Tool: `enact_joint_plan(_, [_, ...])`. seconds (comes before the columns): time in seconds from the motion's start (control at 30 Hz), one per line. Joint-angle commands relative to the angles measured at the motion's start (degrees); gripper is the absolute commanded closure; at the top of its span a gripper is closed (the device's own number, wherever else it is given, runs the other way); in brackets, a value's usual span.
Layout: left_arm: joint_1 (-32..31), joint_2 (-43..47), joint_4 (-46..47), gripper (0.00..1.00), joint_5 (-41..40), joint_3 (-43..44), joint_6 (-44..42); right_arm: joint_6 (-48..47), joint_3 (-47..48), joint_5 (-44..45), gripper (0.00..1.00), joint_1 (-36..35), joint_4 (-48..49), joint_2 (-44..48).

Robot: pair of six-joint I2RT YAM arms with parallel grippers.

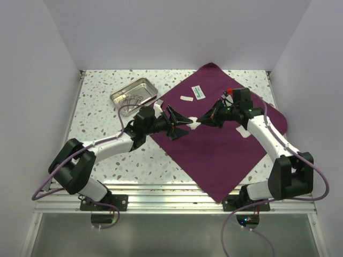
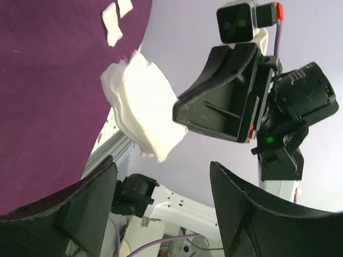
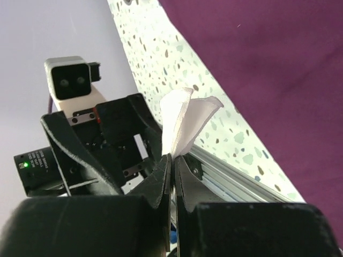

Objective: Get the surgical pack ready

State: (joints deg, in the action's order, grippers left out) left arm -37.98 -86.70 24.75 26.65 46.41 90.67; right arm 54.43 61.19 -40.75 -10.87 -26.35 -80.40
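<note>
The cloth (image 1: 225, 144) is soft, matt purple fabric. The tray (image 1: 151, 88) is shiny silver metal. The gauze pad (image 2: 142, 110) is thin, white and a bit fuzzy. The left gripper (image 2: 161, 187) and right gripper (image 3: 172, 163) are dull black plastic. The table (image 1: 161, 166) is smooth and speckled.

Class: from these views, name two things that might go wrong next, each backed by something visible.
The right gripper pinches only an edge of the gauze pad in mid-air; it might slip and drop onto the purple cloth. The open left gripper faces it closely; the two might collide.
</note>
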Motion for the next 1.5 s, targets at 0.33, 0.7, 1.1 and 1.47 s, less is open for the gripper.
enact_joint_plan(0.33, [-0.3, 0.2, 0.5, 0.27, -3.6, 0.2, 5.1, 5.9, 1.2, -2.7, 1.00, -4.7, 4.8, 3.9])
enact_joint_plan(0.7, [-0.3, -1.5, 8.2, 0.64, -3.9, -1.6, 7.7, 5.4, -0.8, -2.9, 1.00, -6.4, 5.1, 4.6])
enact_joint_plan(1.1, [12.3, -1.3, 2.5, 1.00, 3.0, -0.4, -14.1, -15.1, 14.6, 7.9, 0.48, -6.4, -19.0, -3.4])
enact_joint_plan(1.47, [30.1, -27.7, -0.7, 1.00, 21.2, 28.6, -38.6, -22.5, 21.1, 10.3, 0.46, -3.6, -23.1, -15.3])
